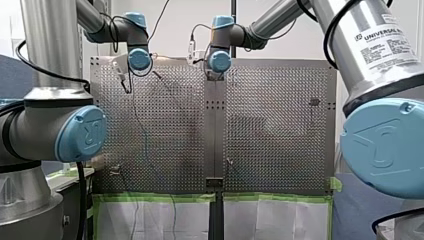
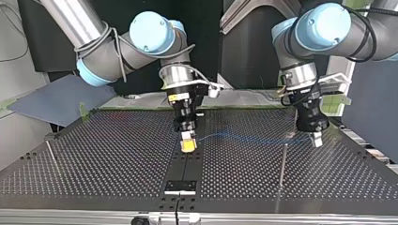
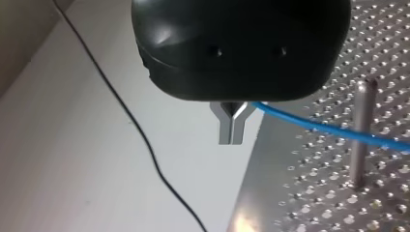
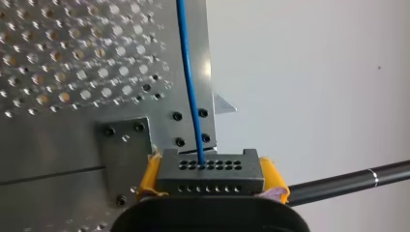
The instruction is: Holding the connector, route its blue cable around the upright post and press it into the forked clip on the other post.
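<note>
Connector (image 4: 211,180) clamped in my right claw (image 4: 212,176); my left claw (image 2: 317,139) pinches blue cable (image 2: 244,138), likely to round post (image 2: 283,164) at its seven o'clock, top view.

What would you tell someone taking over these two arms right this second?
My right gripper: jaws shut on the connector.
My left gripper: jaws shut on the blue cable, which runs nearly straight between the two grippers.
Done: connector and cable are both held.
Left: the cable is not looped around the upright post. Take it around, then press it into the clip on the thin post at the top view's left. The fork of that clip is too small to make out.
</note>
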